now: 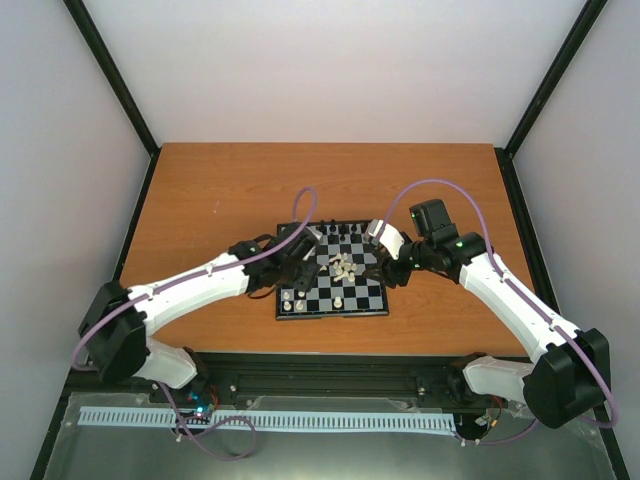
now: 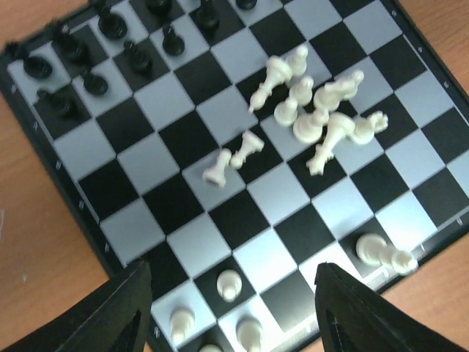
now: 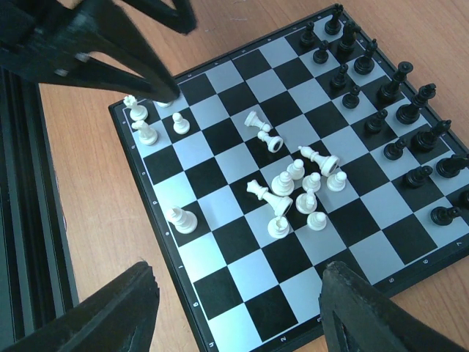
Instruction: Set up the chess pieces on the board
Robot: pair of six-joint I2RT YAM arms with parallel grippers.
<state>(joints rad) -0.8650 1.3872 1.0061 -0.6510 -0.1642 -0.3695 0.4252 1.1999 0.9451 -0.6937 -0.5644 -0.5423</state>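
**White side part-set, black ranks standing**

Nearest me, the left arm point(image 1: 190, 285) and right arm point(image 1: 510, 290) both reach in over the board point(image 3: 234, 273), which sits mid-counter point(image 1: 220, 190). The left jaws are apart with nothing between them, hanging over the board's near-left corner. The right jaws are wide apart and also empty, over the board's right side.

Near rows: only a few cream-white pieces stand upright. There is a corner group point(image 3: 146, 133) just below the left fingertips point(image 3: 146, 73), and a lone piece point(image 3: 180, 219) further along the near row. The left wrist view shows the same pieces at the near edge. They are a little blurred, but I can tell they are upright.

Centre: a heap point(image 1: 346, 267) of cream-white pieces, mostly upright and touching each other. A stray pair point(image 2: 247, 149) lies just beside it.

Far: the black pieces point(image 3: 377, 121) stand upright in the two far rows and look done.

Step, my read: white placement is under way and most of white is unplaced. The next move calls for one piece out of the heap. The stray pair is the easier pick, since it lies clear of its neighbours. The pinch must be narrow and low on a tiny lying piece, which then goes upright on a near-row square without knocking the corner group.

Writing: tiny marks run along the board's border, too small to read. No brand visible.
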